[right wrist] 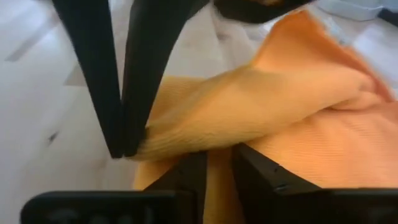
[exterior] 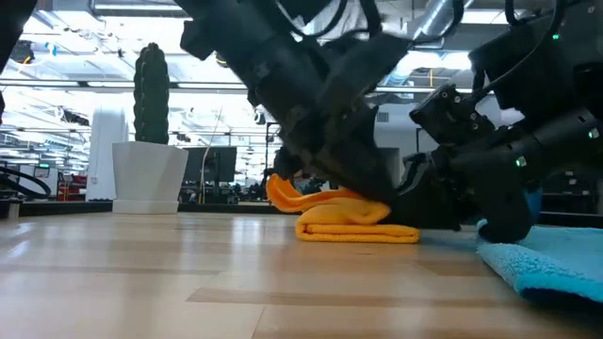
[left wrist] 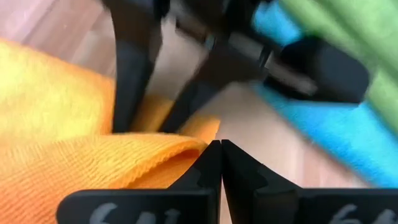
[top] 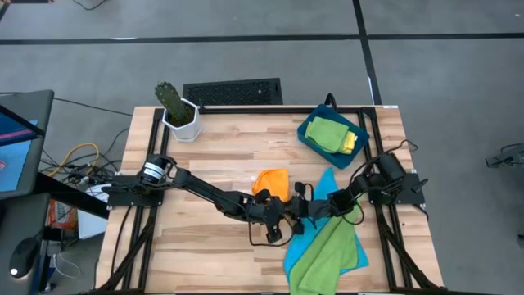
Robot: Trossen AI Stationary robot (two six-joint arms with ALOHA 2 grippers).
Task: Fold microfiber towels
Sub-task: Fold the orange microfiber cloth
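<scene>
While both arms reach toward the middle of the wooden table (top: 221,156), the high view shows the orange towel (top: 272,182) lying folded there, with the left gripper (top: 274,215) and right gripper (top: 301,205) meeting just beside it on the side away from the blue tray (top: 309,141). That tray holds a lime green towel (top: 327,132) over a yellow towel (top: 350,142); a second green towel (top: 326,252) lies across the bright blue towel (top: 337,184) beside the orange one. A potted cactus (top: 177,109) stands well apart from the orange towel.

At table height, the orange towel (exterior: 347,218) sits in a low folded stack under the dark arms, the blue towel's (exterior: 542,262) edge near it.

From the left wrist, the left gripper's fingers (left wrist: 211,165) are pressed together at the orange towel's (left wrist: 81,162) folded edge.

From the right wrist, the right gripper (right wrist: 219,165) stands slightly apart around a fold of orange towel (right wrist: 280,99), the left arm's closed fingers (right wrist: 121,93) touching that fold.
</scene>
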